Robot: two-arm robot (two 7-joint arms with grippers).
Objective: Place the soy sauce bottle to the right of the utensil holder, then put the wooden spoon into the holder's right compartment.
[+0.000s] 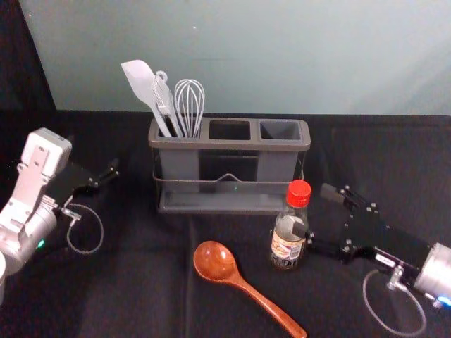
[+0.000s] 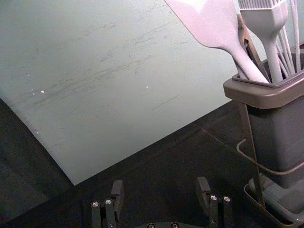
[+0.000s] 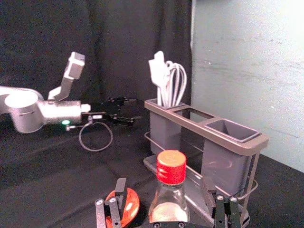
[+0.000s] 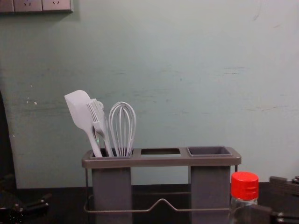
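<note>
Though labelled — bottle (image 1: 286,248) beside right gripper (image 1: 313,210)

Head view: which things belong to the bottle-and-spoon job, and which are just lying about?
Job: soy sauce bottle, wooden spoon, utensil holder, right gripper beside the bottle.

Just there: spatula, whisk, left compartment; left gripper, left of the holder.

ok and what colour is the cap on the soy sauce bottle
Red cap, plain and glossy; it shows best in the right wrist view.
</note>
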